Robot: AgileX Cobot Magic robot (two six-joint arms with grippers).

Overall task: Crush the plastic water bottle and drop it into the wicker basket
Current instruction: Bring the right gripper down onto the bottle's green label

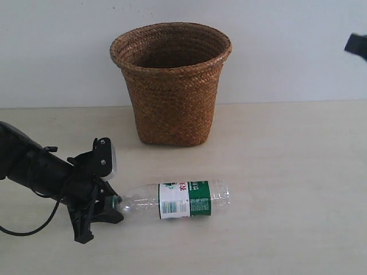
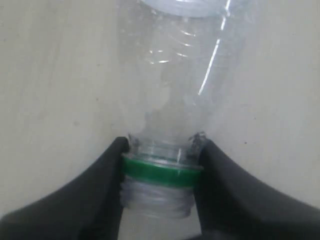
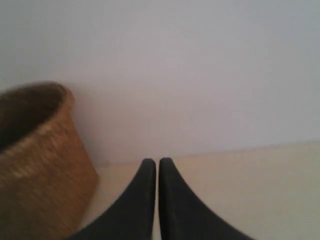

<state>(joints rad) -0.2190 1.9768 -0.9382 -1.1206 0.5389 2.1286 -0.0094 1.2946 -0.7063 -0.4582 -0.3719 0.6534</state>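
**Exterior view.** The plastic water bottle (image 1: pixel 178 200) lies on its side on the pale tabletop (image 1: pixel 287 172). It is in front of the wicker basket (image 1: pixel 172 86) and apart from it, with its neck toward the left and its base toward the right. A green-and-white label band (image 1: pixel 184 200) wraps the middle of the clear body, which keeps a full, rounded outline. The wicker basket stands upright near the white wall (image 1: pixel 287 46), mouth upward, its rolled rim wider than its base. The left end effector (image 1: pixel 113 201), on a black arm entering low from the left edge, meets the bottle at its neck. A dark fragment of the right arm (image 1: pixel 356 44) shows at the upper right edge, high above the tabletop.

**Left wrist view.** The left end effector (image 2: pixel 161 150) is clamped on the bottle's neck. Its two black fingers (image 2: pixel 100 190) press against either side of the green ring (image 2: pixel 161 170). The threaded mouth lies between them, and the clear shoulder of the plastic water bottle (image 2: pixel 175 75) extends away over the tabletop.

**Right wrist view.** The right end effector (image 3: pixel 157 165) has its two black fingers (image 3: pixel 135 200) brought together, with only a hairline gap at the tips and nothing held. The wicker basket (image 3: pixel 35 165), blurred, stands off to one side of it, with the wall behind.
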